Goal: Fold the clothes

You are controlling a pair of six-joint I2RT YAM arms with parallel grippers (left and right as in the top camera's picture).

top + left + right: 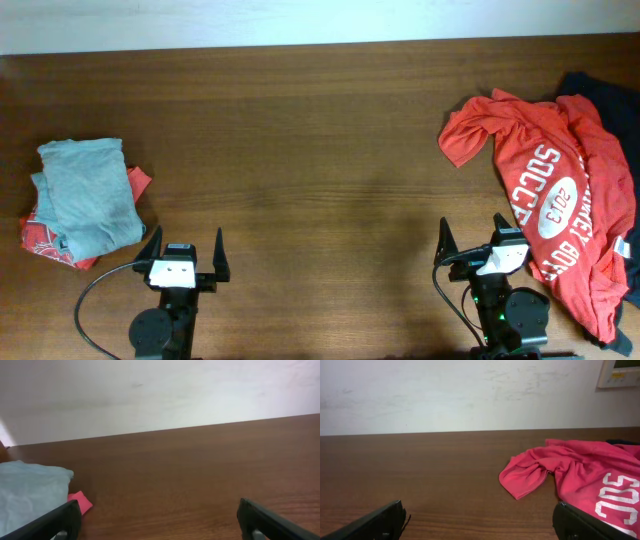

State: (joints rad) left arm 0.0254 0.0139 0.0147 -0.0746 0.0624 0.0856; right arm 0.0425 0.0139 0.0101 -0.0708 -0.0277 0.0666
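Overhead: left gripper and right gripper both spread wide, holding nothing. The orange-red T-shirt lies crumpled on the counter beside the right one, over a navy garment.
Left wrist: grey folded pile nearby.
Right wrist: the shirt looks soft and floppy, so I'd pinch the near sleeve.

The orange-red T-shirt has white print on it. A white oval on the shirt says "2013". Just beside the oval, big curved letters read "SOCCE", and a fold hides the rest. The letters on the oval's other side can only partly be read.
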